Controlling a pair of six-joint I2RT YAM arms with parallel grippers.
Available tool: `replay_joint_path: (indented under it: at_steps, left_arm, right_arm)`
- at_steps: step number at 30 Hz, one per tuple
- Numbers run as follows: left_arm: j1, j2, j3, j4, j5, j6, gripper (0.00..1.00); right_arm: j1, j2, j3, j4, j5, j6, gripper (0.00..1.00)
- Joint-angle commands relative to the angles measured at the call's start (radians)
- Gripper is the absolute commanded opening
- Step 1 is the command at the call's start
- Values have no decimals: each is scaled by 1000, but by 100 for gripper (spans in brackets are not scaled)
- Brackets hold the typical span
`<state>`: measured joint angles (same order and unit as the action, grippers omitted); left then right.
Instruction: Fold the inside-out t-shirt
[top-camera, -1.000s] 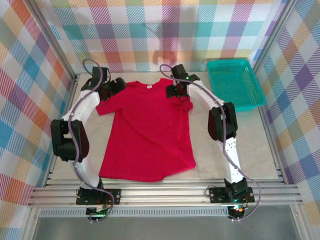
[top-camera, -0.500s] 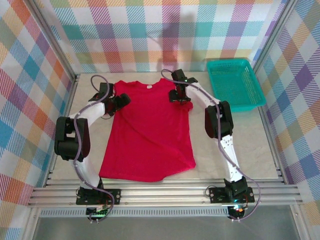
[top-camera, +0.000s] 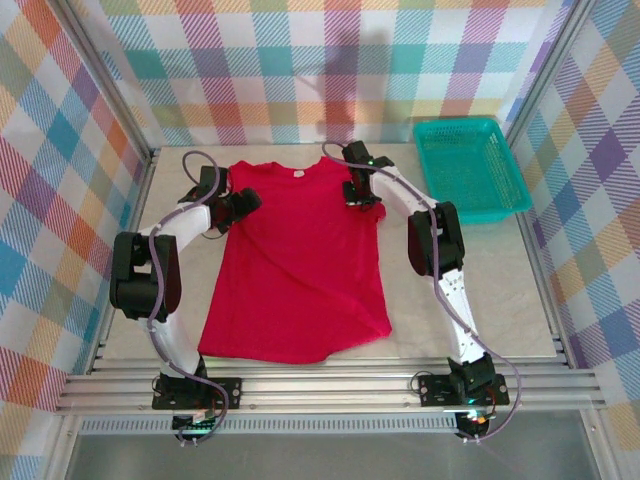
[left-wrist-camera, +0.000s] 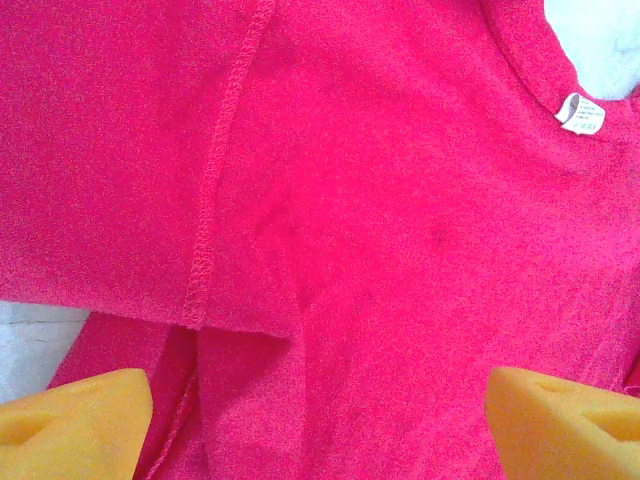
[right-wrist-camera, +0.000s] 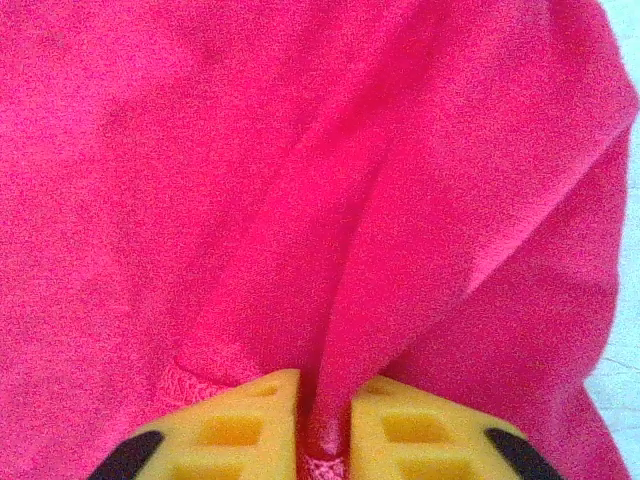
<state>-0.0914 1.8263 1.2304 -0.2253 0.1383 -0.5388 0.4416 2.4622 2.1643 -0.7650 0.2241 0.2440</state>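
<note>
The bright red t-shirt (top-camera: 295, 265) lies flat on the table, collar at the far side with its small white neck tag (left-wrist-camera: 580, 112). Its left sleeve is turned in onto the body, and a stitched seam (left-wrist-camera: 215, 170) crosses the folded layer. My left gripper (top-camera: 240, 203) hovers over that sleeve fold, open, its orange fingers (left-wrist-camera: 80, 410) wide apart with nothing between them. My right gripper (top-camera: 358, 192) sits at the shirt's right shoulder. In the right wrist view the right gripper (right-wrist-camera: 325, 395) is closing on a raised ridge of the red cloth.
A teal plastic basket (top-camera: 470, 165) stands at the back right corner of the table. Bare tabletop (top-camera: 480, 290) runs along the shirt's right side. Checked walls enclose the table on three sides.
The left gripper has come down closer to the table, and the left sleeve now lies folded onto the shirt body. The right gripper shifted slightly, now closing on cloth.
</note>
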Motion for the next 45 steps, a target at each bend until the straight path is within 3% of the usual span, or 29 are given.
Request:
replay_joint_path:
  at_steps: [1,8,16,19,21,25,30,32,33,35,38,42,45]
  left_arm:
    - [-5,7,7,-1,-15,1,86]
    - [-5,-1,3,-12,-15,7,85]
    - [-2,19,19,-76,-51,34,85]
    - [-3,11,17,-82,-49,33,85]
    - [-2,3,15,-86,-50,33,85]
    - [-3,-8,22,-100,-46,40,85]
    - [-4,-26,44,-132,-36,51,85]
    - [-4,-51,51,-164,-30,60,85]
    - [-4,-72,50,-186,-23,66,85]
    - [-8,-129,29,-213,-23,68,85]
    - [-25,-234,-41,-217,-8,50,85]
    - [-67,-350,-150,-198,31,4,85]
    - [-99,-406,-227,-173,37,-28,85]
  right_arm:
    - [2,-32,41,-47,23,-13,0]
    - [-37,-177,39,-86,3,-62,0]
    - [-165,-270,-15,-76,-73,-135,0]
    - [-172,-270,-36,-59,-17,-138,0]
    - [-185,-256,-42,-24,79,-129,0]
    - [-210,-186,16,84,18,-166,0]
    - [-210,-9,295,14,17,-154,0]
    - [-210,68,474,-108,71,-122,26]
    - [-210,87,529,-172,88,-91,33]
    - [-206,68,584,-288,92,-18,59]
    - [-170,-86,401,-326,4,53,63]
    - [-58,-381,-133,-100,-140,59,66]
    - [7,-516,-425,29,-277,104,67]
